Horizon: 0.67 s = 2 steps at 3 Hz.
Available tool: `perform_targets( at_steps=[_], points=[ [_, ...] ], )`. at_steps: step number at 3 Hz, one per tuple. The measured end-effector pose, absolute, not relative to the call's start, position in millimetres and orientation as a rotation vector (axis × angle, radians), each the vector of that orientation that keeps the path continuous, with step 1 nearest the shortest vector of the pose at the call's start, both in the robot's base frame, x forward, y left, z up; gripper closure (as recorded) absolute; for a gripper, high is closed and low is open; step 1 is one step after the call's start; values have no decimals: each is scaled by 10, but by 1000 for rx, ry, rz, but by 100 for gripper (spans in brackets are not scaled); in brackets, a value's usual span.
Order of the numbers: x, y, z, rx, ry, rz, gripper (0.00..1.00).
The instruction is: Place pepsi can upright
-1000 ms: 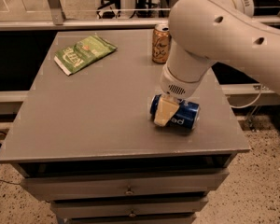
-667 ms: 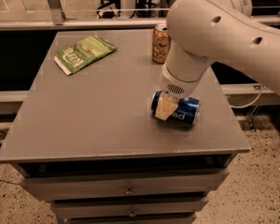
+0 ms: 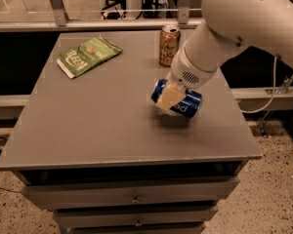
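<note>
- The gripper (image 3: pixel 166 102) hung over the right-centre of the table (image 3: pixel 97 126), at the end of a thick, smooth white arm (image 3: pixel 244 18) that came in from the upper right.
- It was clamped on the pepsi can (image 3: pixel 184 103). One flat, cream-coloured finger (image 3: pixel 168 95) lay across the can's front, and the other finger was hidden behind it.
- The pepsi can, a glossy blue aluminium cylinder with white lettering, lay on its side with its long axis running from upper left to lower right. It seemed to sit just clear of the tabletop, with a soft shadow beneath, though contact could not be ruled out.
- The table had a matte grey, flat rectangular top, with grey drawers (image 3: pixel 136 199) with small metal pulls stacked below.
- A gold-brown can (image 3: pixel 169 45) stood upright near the back edge, its silver top showing, well apart from the pepsi can.
- A crinkled green snack bag (image 3: pixel 88 56) lay flat at the back left, angled across the corner.
- The floor (image 3: pixel 268 199) beside the table was speckled.
</note>
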State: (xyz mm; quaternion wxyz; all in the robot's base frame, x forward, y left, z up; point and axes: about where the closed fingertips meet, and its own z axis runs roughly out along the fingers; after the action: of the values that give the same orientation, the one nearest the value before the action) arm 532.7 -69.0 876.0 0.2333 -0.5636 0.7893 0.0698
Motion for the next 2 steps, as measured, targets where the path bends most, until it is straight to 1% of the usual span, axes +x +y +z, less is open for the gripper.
perform_targets(
  at_steps=[1, 2],
  points=[
    [5461, -602, 9100, -1525, 1956, 384, 100],
    [5492, -631, 9237, -1483, 1794, 552, 100]
  ],
)
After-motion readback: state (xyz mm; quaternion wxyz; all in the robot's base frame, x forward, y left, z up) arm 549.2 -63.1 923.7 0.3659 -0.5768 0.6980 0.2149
